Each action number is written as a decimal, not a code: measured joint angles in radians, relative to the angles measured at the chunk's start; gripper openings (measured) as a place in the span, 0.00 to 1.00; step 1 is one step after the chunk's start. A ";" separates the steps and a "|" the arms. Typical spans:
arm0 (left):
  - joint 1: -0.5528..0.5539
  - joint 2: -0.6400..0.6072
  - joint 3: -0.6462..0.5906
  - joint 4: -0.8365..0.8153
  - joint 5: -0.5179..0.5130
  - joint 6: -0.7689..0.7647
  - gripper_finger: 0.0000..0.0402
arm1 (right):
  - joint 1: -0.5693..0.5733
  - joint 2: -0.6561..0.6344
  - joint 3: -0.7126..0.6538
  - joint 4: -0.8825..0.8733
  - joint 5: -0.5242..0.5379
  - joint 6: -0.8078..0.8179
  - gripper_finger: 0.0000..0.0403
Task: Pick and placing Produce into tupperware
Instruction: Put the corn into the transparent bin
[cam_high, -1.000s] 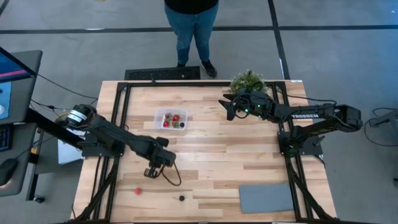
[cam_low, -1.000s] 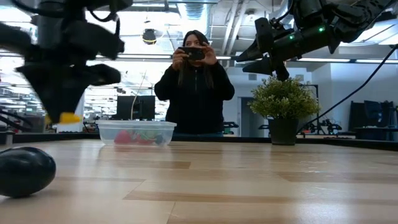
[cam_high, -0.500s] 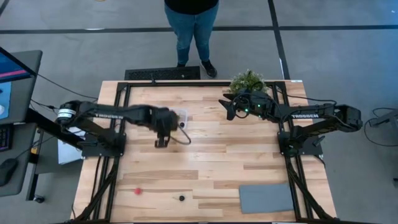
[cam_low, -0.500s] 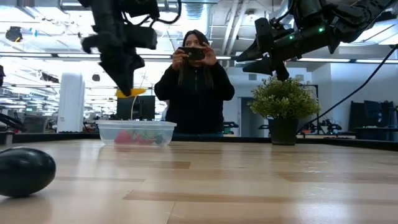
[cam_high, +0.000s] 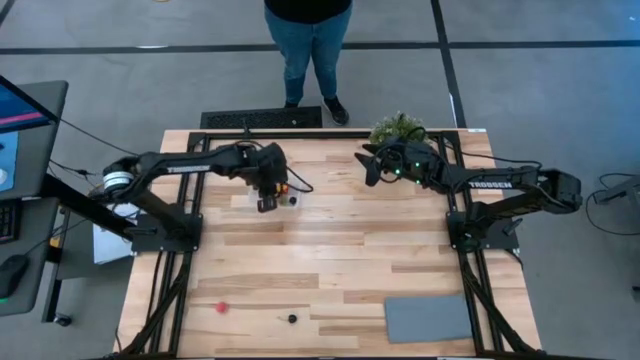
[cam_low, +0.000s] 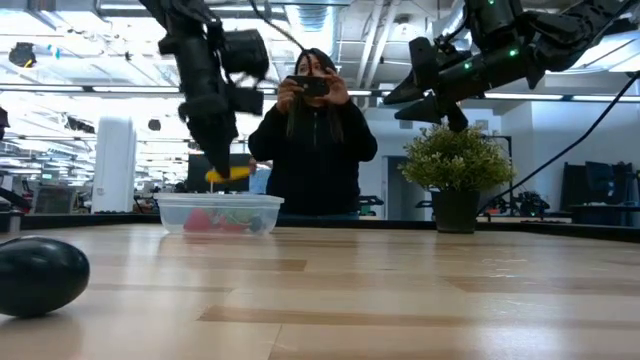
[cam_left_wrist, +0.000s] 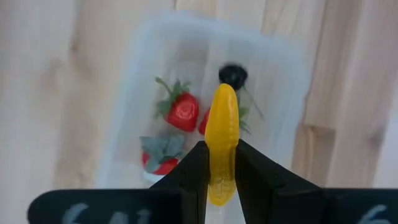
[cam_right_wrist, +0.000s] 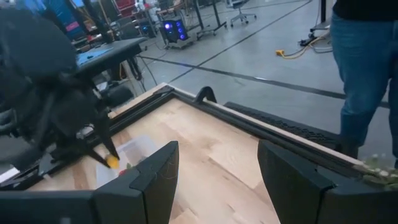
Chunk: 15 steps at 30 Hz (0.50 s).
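The left hand (cam_left_wrist: 221, 171) is closed on a yellow banana-shaped piece (cam_left_wrist: 222, 140), pinched between its two dark fingers (cam_left_wrist: 194, 168) and pointing out past the fingertips. It hangs directly above the clear plastic box (cam_left_wrist: 283, 93), without touching it; in the low view the yellow piece (cam_low: 228, 174) sits just over the box rim (cam_low: 220, 200). Inside the box lie three red strawberries (cam_left_wrist: 183, 114), one dark round berry (cam_left_wrist: 232, 75) and some greenish leafy bits (cam_left_wrist: 158, 148). From above, the left hand (cam_high: 267, 201) and the box (cam_high: 290, 200) are at the far left-centre of the wooden surface (cam_high: 340, 260). The right hand (cam_right_wrist: 217, 171) has its fingers spread wide and holds nothing; it is raised above the far right part of the surface, beside the small potted plant (cam_high: 397, 128), well apart from the box. Near the front edge of the surface, one small red piece (cam_high: 223, 307) and one dark round berry (cam_high: 291, 318) lie loose, apart from each other. A flat grey mat (cam_high: 428, 319) lies at the front right corner. A person (cam_low: 312, 140) stands beyond the far edge, holding a phone up.
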 joint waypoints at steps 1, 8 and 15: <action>0.000 0.026 0.000 -0.001 0.000 0.008 0.13 | -0.003 0.000 0.000 0.000 0.000 -0.006 0.61; 0.004 0.132 0.000 0.057 -0.005 0.021 0.13 | -0.007 0.000 0.000 -0.007 0.000 -0.024 0.61; 0.003 0.134 0.000 0.104 -0.030 0.006 0.19 | -0.007 0.000 0.000 -0.007 0.000 -0.026 0.61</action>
